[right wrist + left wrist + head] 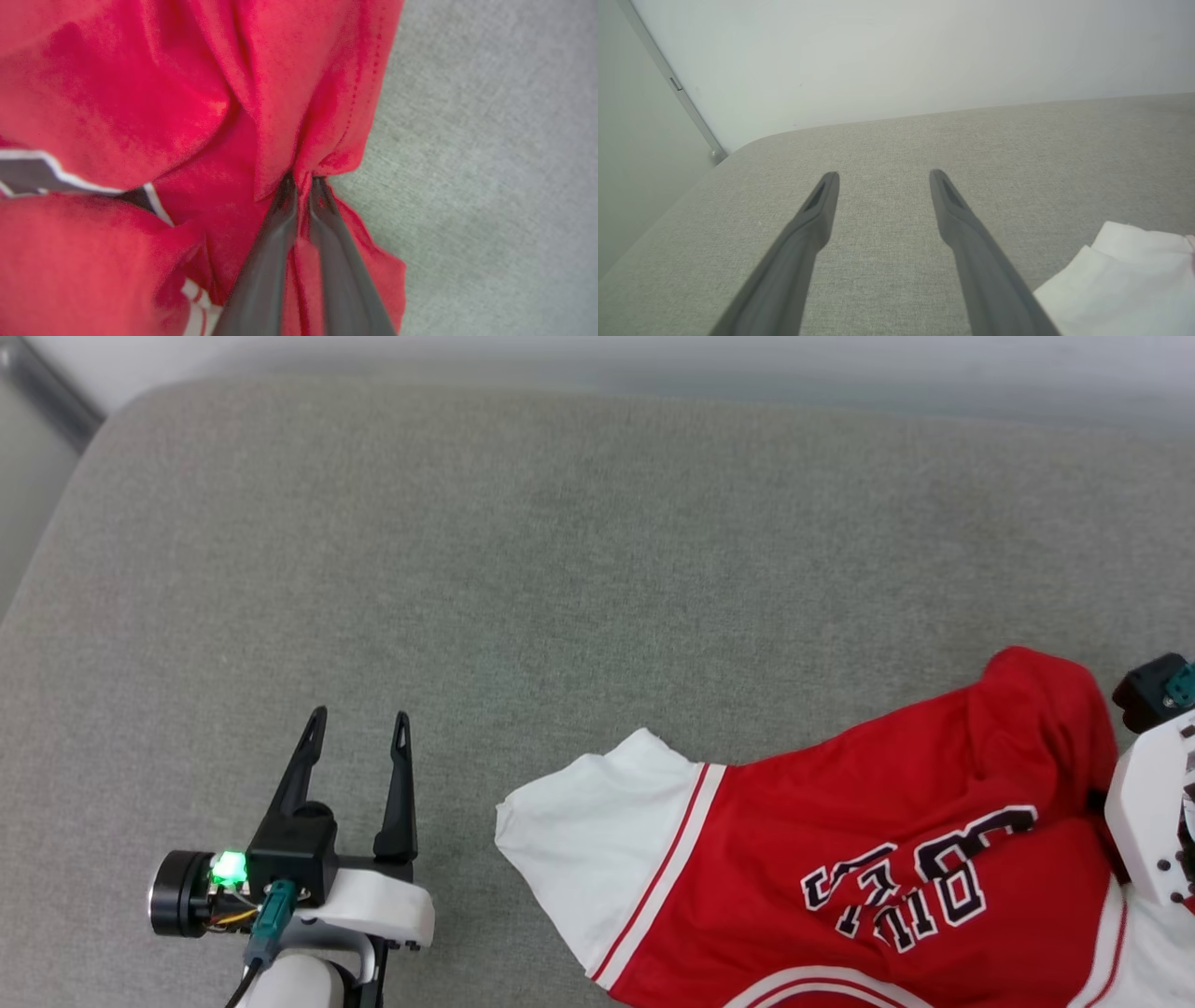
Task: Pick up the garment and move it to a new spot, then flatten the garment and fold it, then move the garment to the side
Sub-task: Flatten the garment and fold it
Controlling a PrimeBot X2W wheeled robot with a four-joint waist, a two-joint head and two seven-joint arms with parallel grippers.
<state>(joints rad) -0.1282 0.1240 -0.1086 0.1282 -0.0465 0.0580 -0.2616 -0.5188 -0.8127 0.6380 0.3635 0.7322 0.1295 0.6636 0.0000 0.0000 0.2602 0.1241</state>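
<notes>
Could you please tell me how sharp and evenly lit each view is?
Head view: soft, even light, sharp, the garment barely shadowing the grey cushion. Left wrist view: cushion weave crisp, the left gripper slightly soft. Right wrist view: the garment is close and blurred around the right gripper.

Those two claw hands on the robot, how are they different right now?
The left gripper stands open and empty; the right gripper is shut, pinching a fold of the red shirt. The left gripper sits over bare grey cushion, apart from the shirt; the right gripper is at the shirt's red edge. Both have two long dark fingers.
</notes>
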